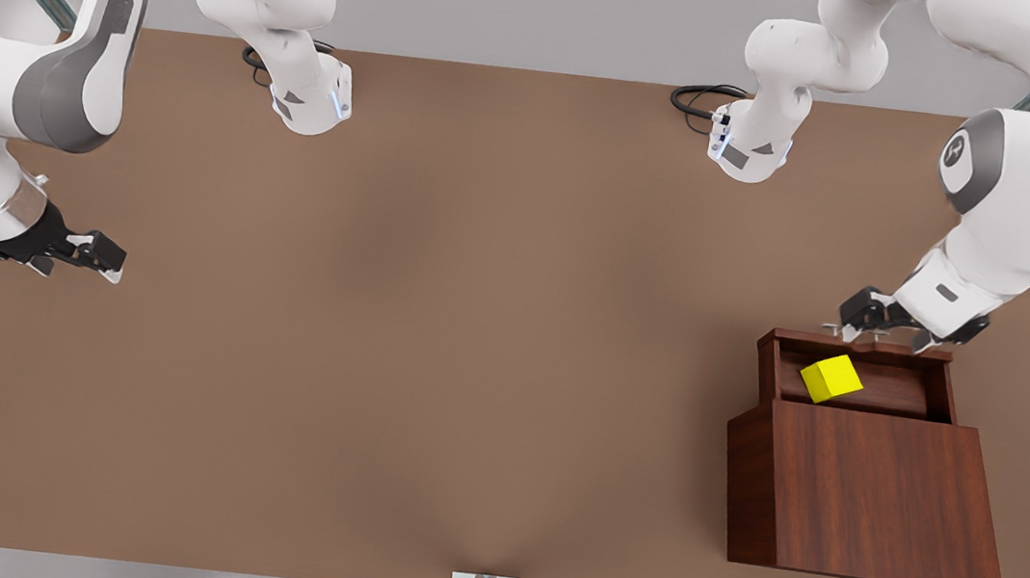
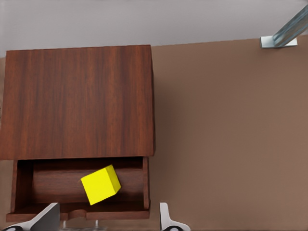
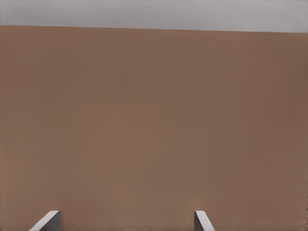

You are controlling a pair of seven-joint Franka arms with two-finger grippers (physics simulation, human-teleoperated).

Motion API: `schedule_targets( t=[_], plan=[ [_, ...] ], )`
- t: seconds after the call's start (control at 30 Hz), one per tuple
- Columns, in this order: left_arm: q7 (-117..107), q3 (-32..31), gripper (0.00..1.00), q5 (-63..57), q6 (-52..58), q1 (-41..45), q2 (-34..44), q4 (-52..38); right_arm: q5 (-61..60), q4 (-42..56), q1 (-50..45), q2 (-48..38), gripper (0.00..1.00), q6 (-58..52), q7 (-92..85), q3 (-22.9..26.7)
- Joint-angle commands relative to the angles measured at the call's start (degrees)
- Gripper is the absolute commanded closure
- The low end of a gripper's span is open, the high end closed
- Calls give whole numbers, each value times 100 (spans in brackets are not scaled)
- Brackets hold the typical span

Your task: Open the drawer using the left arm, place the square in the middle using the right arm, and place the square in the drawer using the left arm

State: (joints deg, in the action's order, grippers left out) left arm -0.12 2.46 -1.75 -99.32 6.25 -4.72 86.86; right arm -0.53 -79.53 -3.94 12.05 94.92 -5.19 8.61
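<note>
Your left gripper (image 1: 877,332) hangs over the far edge of the open drawer (image 1: 891,390), at the front view's right. Its fingers (image 2: 48,217) are spread wide, though much less than the width of the drawer front, and hold nothing. In the left wrist view the left fingertip shows over the drawer's front board and the right one just past its right end. The silver handle is barely visible between them, and you cannot tell whether either fingertip touches it.

The cube (image 1: 832,378) lies inside the drawer, resting on the tray floor and turned at an angle to the drawer walls. It sits beyond the left fingertips, on the cabinet side of the front board. It is nearer the finger that shows at the wrist picture's lower left corner than the other finger (image 2: 166,219). It is clear of both and is not gripped by either. The cabinet (image 1: 870,494) lies past the cube, farther from the fingertips, with the drawer pulled out from it.

Your right gripper (image 1: 97,258) waits at the front view's left, low over the table (image 1: 434,319) and well apart from the drawer and cube. Its fingers (image 3: 48,221) stand wide apart with nothing between them. Bare tabletop lies ahead of the fingertips.
</note>
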Motion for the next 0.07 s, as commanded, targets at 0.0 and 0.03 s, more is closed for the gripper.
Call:
schedule_targets(
  t=[0.0, 0.03],
  plan=[
    [4, 0, 0, -150, 0, 8, 15, 6, 0, 7, -1, 0, 0, 0, 0, 0],
    [-5, 0, 0, -150, 9, 17, 42, 15, -8, 7, -1, 0, 0, 0, 0, 0]
  ],
)
